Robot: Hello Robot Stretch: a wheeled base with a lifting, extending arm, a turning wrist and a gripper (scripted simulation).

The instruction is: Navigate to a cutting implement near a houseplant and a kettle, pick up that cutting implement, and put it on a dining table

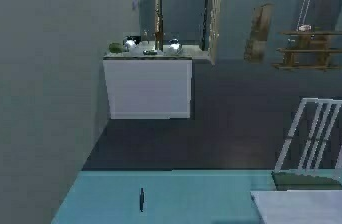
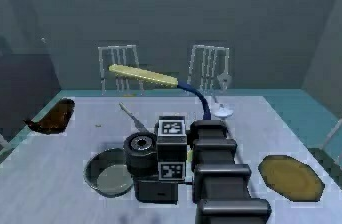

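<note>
I have the arm (image 2: 224, 185) coming up from the bottom edge of the arm side view, just right of centre, over a pale tabletop (image 2: 69, 150). Two white marker squares (image 2: 171, 128) sit at its far end. The gripper (image 2: 137, 138) shows as a dark body just left of them, in the middle of the frame. I cannot tell whether its fingers are spread or pressed together, nor whether it holds anything. A thin grey sliver (image 2: 129, 112) runs up and left from the gripper across the tabletop, and I cannot tell whether it is a finger or a separate thing.

A round bowl (image 2: 109, 172) sits just below and left of the gripper. Above the gripper stands a desk lamp (image 2: 144, 75) with a yellowish head and a blue neck. A brown mat (image 2: 54, 115) lies at the left edge of the tabletop and a yellowish-olive mat (image 2: 291, 175) at lower right. Two white chairs (image 2: 117, 62) stand at the top.

In the forward view a pale blue floor (image 1: 209, 185) crosses the bottom. A slim dark blue thing (image 1: 141, 199) lies on it at lower left of centre. It may be the cutting implement, but it is too small for me to be sure. A white chair (image 1: 319, 140) stands at right. A white cabinet (image 1: 147, 88) at upper centre carries small blobs on top.
</note>
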